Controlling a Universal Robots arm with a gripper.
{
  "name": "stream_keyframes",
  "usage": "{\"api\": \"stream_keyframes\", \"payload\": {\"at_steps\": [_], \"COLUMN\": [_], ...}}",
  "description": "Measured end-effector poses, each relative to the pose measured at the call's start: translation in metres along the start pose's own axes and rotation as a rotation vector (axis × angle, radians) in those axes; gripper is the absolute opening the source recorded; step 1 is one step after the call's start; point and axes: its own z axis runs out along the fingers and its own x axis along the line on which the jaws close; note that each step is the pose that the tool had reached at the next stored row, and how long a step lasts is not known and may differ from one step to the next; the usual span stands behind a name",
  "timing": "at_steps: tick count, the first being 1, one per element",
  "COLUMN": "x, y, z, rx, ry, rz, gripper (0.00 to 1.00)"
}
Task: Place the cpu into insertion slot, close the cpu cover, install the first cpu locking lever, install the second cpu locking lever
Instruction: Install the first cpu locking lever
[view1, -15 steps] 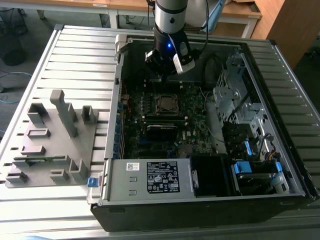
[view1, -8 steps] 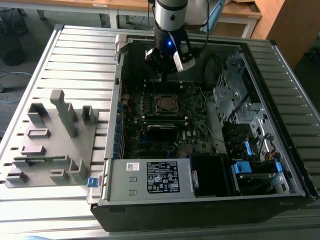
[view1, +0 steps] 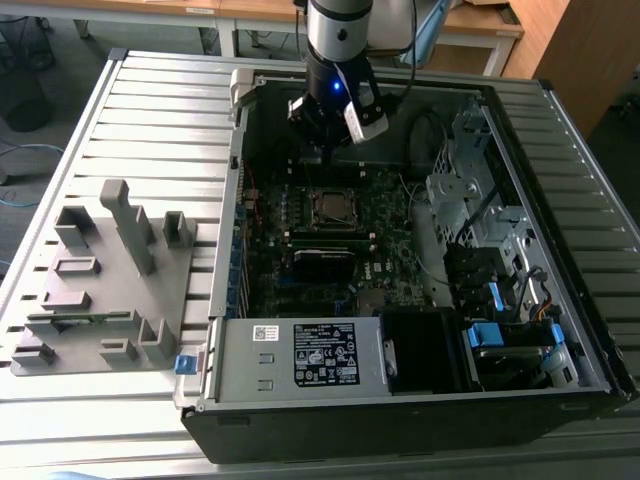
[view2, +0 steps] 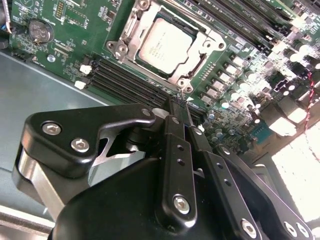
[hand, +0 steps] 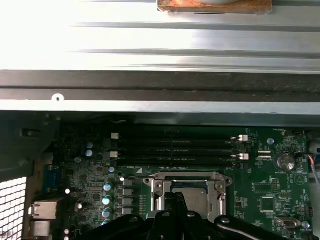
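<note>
Gripper: my gripper (view2: 180, 106) is closed; its two black fingers (view2: 175, 140) lie against each other and I see nothing between them.
Gripper place: in the exterior view it hangs inside the open computer case (view1: 225, 250), above the circuit board (view2: 75, 20), on the far side of the socket.
Nearest thing: in the second wrist view the tips are over the long black memory slots (view2: 125, 82), just beside a corner of the socket.
Cpu: the cpu (view2: 165, 45) sits in the insertion slot (view1: 333, 208), silver top facing up, apart from my gripper.
Cover: in the first wrist view the cpu cover (hand: 187, 176) lies flat around the cpu, which shows through its open middle.
Levers: I cannot tell how they stand.
Surface: the case stands on a slatted metal surface (view1: 150, 120); a grey holder (view1: 110, 270) is at the exterior view's left.
</note>
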Motion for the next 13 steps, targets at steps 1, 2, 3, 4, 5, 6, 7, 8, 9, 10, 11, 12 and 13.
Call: {"api": "stream_keyframes", "payload": {"at_steps": [1, 2, 3, 4, 5, 6, 7, 8, 9, 10, 11, 12, 13], "x": [0.0017, 0.0033, 0.0050, 0.0064, 0.0080, 0.0097, 0.0112, 0.0127, 0.0142, 0.0156, 0.0169, 0.0183, 0.0199], "y": [0.0000, 0.0000, 0.0000, -0.0001, -0.0001, -0.0002, -0.0002, -0.0003, -0.0004, -0.0005, -0.0005, -0.0006, -0.0007], "z": [0.0000, 0.0000, 0.0000, -0.0001, -0.0001, -0.0002, -0.0002, -0.0002, -0.0003, -0.0003, -0.0004, -0.0004, -0.0004], "rx": [-0.0001, -0.0001, -0.0001, -0.0002, -0.0002, -0.0001, -0.0002, -0.0002, -0.0002, -0.0002, -0.0001, -0.0001, -0.0002], "ry": [0.0000, -0.0001, -0.0001, -0.0002, -0.0001, -0.0001, -0.0001, -0.0001, -0.0001, -0.0001, -0.0001, -0.0001, -0.0001], "rz": [0.000, 0.000, 0.000, 0.000, 0.000, 0.000, 0.000, 0.000, 0.000, 0.000, 0.000, 0.000, 0.000], "gripper": [0.11, 0.11, 0.11, 0.11, 0.11, 0.11, 0.11, 0.11, 0.11, 0.11, 0.11, 0.11, 0.11]}}
